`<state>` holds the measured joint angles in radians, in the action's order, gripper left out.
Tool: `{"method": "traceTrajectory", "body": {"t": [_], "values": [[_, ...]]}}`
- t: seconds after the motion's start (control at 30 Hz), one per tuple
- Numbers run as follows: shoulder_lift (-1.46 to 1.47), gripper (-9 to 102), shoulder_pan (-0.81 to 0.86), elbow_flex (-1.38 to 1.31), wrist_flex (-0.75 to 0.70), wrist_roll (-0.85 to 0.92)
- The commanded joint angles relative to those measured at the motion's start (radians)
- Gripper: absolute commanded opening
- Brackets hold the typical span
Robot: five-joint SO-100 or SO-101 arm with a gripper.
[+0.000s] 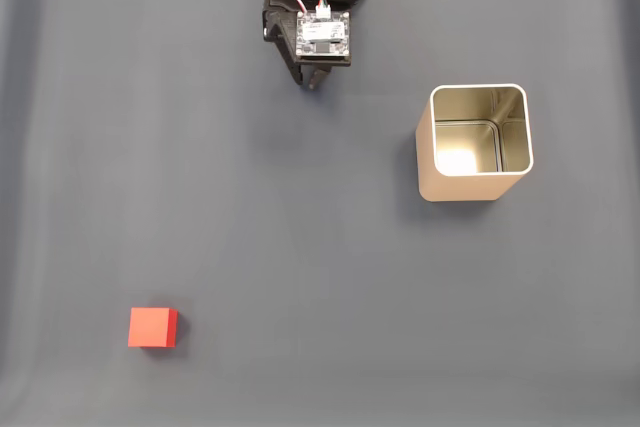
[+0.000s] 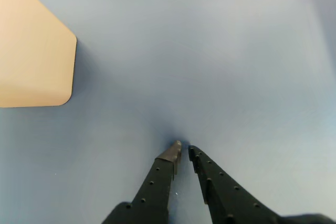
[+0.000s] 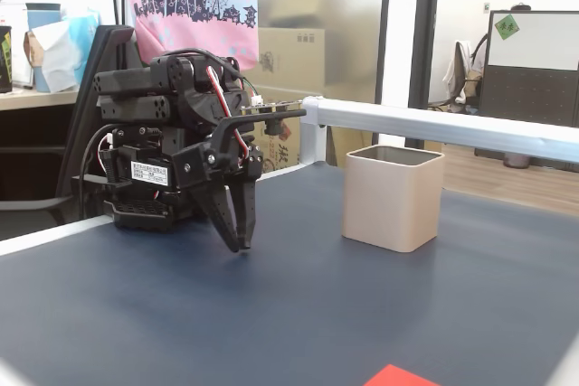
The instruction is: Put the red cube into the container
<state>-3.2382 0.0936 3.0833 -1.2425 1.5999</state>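
Red cube [image 1: 152, 328] is sitting on the desk [image 1: 300, 267], well apart from the tin [image 1: 478, 143]; tool [image 2: 183, 150] is hanging nearly clenched, grasping nothing

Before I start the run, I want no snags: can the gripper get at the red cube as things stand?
Probably yes. The gripper is parked near the arm's base with its fingers nearly shut, and bare mat lies between it and the red cube. The container stands off to the side. Whether the arm stretches that far is unclear.
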Motion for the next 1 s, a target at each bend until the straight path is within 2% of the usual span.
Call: {"method": "traceTrajectory", "body": {"t": [0.0, 0.2, 0.3, 0.4, 0.63, 0.97], "values": [[0.015, 0, 0.002, 0.011, 0.144, -0.025], [0.186, 0, 0.034, 0.000, 0.488, 0.006], [0.307, 0, 0.055, -0.069, 0.597, 0.021], [0.439, 0, 0.080, -0.196, 0.603, 0.034], [0.788, 0, 0.161, -0.577, 0.509, 0.075], [1.241, 3, 0.324, -1.023, 0.509, 0.179]]}}
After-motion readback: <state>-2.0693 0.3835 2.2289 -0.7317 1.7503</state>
